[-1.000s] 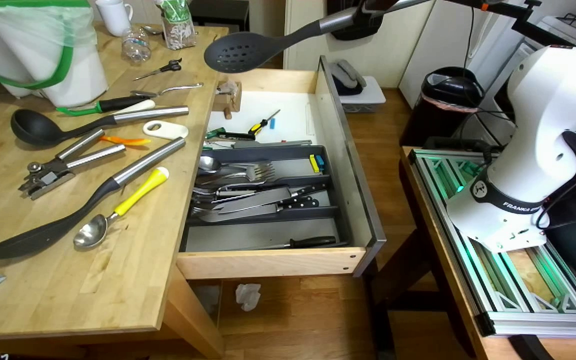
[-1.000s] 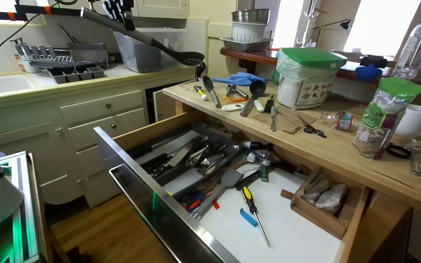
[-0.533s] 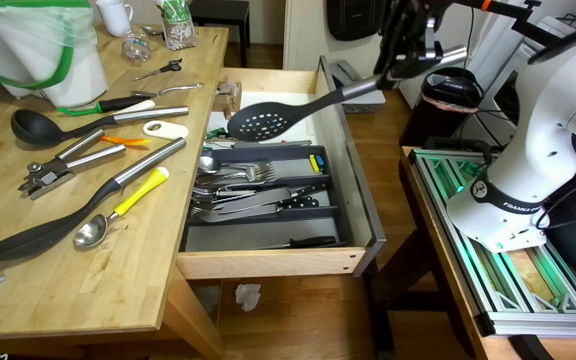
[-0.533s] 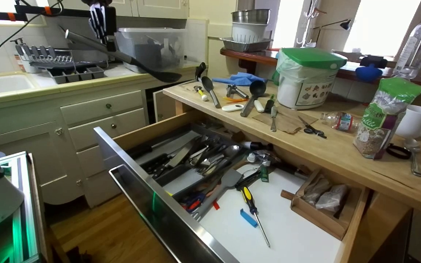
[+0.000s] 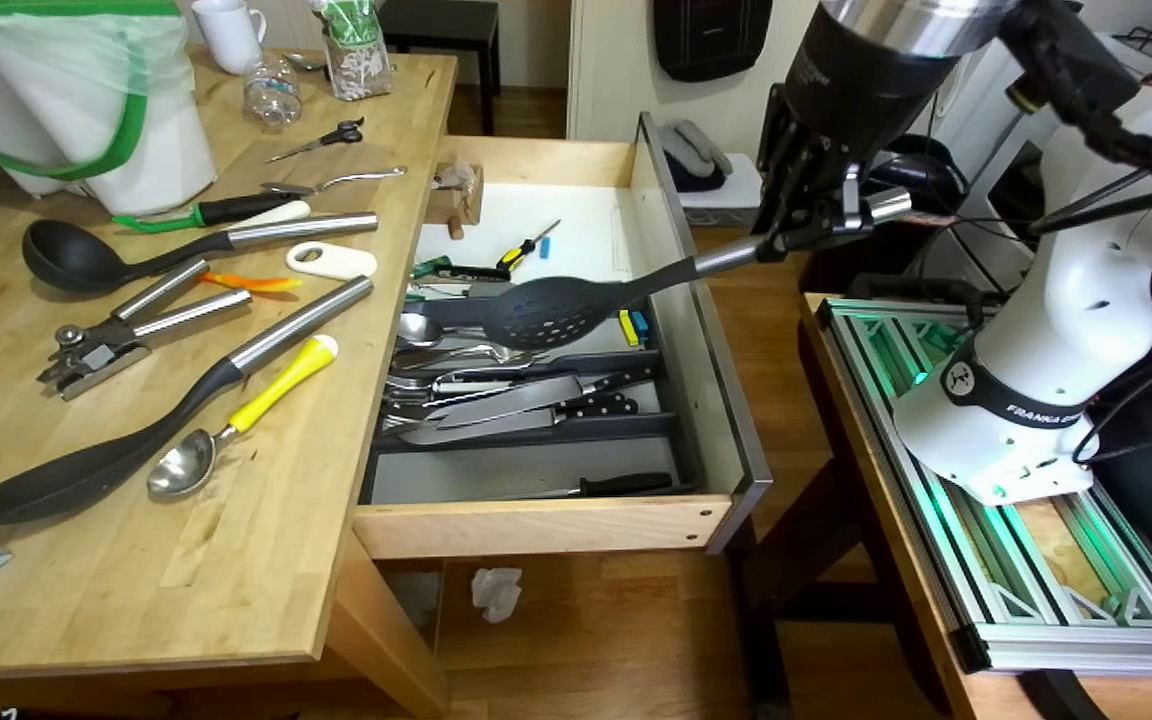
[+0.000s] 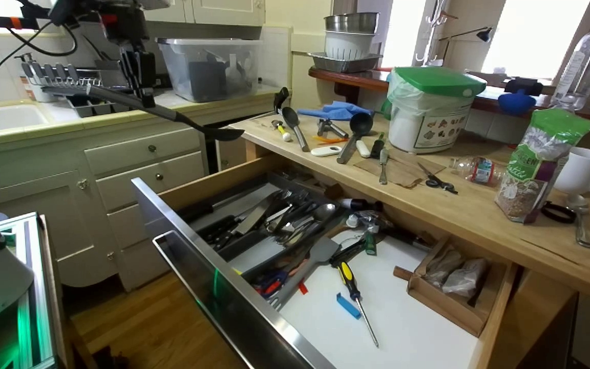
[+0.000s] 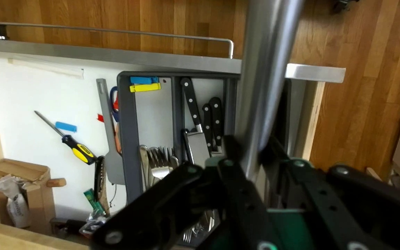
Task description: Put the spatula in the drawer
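The spatula is a black slotted spoon with a metal handle. Its head (image 5: 551, 312) is above the cutlery side of the drawer, and it also shows in an exterior view (image 6: 223, 134). My gripper (image 5: 786, 240) is shut on its metal handle, outside and above the drawer front; the gripper also shows in an exterior view (image 6: 144, 97). In the wrist view the handle (image 7: 269, 69) stands between the fingers (image 7: 250, 149), and the head is hidden. The drawer (image 5: 546, 525) is pulled open, and its white floor (image 6: 407, 312) shows. A grey flat spatula (image 6: 320, 252) lies inside it.
A grey organizer (image 7: 128, 139) in the drawer holds knives and forks. A screwdriver (image 7: 78, 149) and a cardboard box (image 7: 40, 201) lie beside it. The wooden table (image 5: 236, 580) bears a ladle (image 5: 76, 255), a can opener (image 5: 126, 335) and a yellow-handled scoop (image 5: 236, 420).
My gripper has moved down with the slotted spoon held. The spoon's head has gone from high by the table edge to low above the drawer's organizer.
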`<state>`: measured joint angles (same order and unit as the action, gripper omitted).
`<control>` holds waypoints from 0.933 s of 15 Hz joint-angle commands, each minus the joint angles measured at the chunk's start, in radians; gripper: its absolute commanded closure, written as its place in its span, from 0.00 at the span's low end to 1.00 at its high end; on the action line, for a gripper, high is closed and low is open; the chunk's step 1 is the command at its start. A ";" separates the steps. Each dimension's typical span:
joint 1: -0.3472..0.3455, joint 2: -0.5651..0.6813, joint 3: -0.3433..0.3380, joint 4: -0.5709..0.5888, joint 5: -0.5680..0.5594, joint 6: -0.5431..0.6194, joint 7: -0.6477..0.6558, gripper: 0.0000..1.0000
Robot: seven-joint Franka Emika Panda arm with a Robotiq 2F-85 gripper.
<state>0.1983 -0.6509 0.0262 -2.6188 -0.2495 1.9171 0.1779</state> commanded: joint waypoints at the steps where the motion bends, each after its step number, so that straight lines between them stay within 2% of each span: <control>1: -0.037 -0.067 -0.011 -0.152 0.062 0.183 -0.078 0.94; 3: -0.050 -0.066 -0.026 -0.221 0.082 0.286 -0.107 0.94; 4: -0.060 0.024 -0.027 -0.135 0.092 0.303 -0.123 0.94; 9: -0.112 0.115 -0.057 -0.154 0.109 0.475 -0.170 0.94; 14: -0.114 0.190 -0.092 -0.152 0.192 0.494 -0.253 0.94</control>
<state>0.0900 -0.5059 -0.0532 -2.7718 -0.1213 2.3824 -0.0188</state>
